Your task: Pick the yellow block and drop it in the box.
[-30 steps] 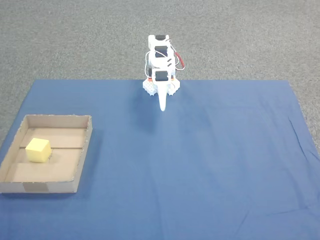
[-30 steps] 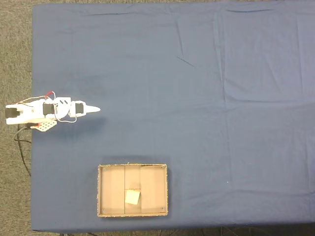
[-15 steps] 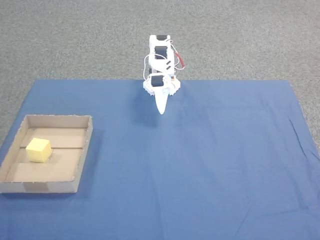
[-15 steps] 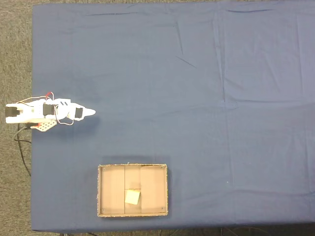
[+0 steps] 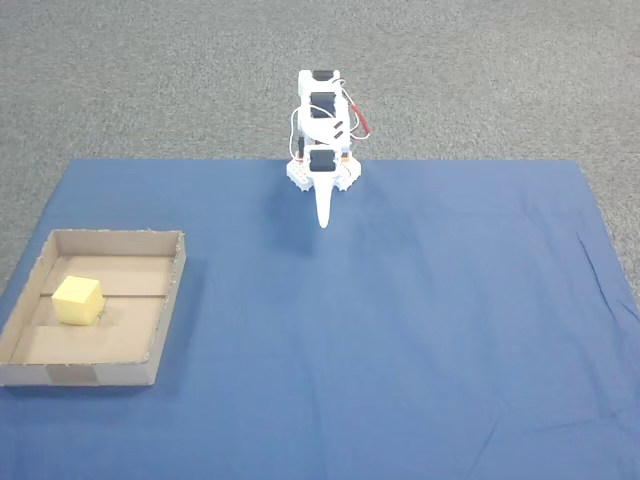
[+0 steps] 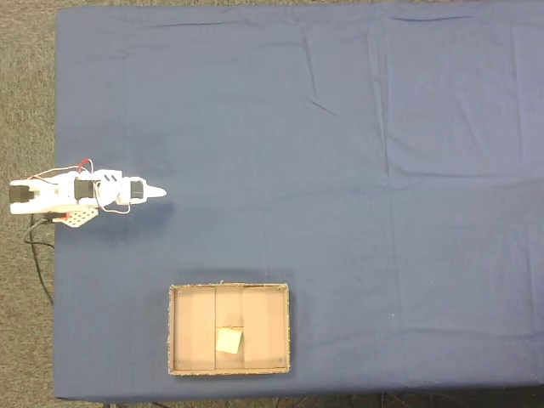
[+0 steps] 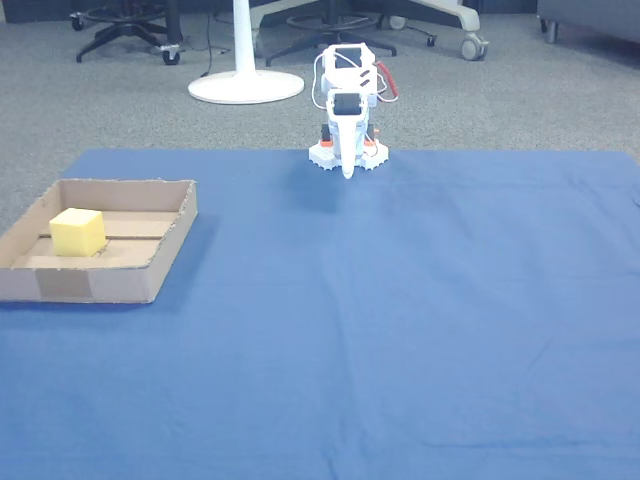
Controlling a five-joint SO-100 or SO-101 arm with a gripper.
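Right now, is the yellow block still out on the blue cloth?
No, the yellow block sits on the floor of the box, far from the end effector.

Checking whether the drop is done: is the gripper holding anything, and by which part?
Nothing is held. The gripper is shut and empty near the arm's base; the yellow block lies in the box.

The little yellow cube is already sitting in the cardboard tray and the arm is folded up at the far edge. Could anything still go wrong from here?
Little, I think. The yellow block rests on the floor of the box, and the gripper is well away from both, its fingers together. Two small risks: the box has low walls and sits near the edge of the blue cloth, so a knock could tip the block out; and a tug on the cloth could shift the box.
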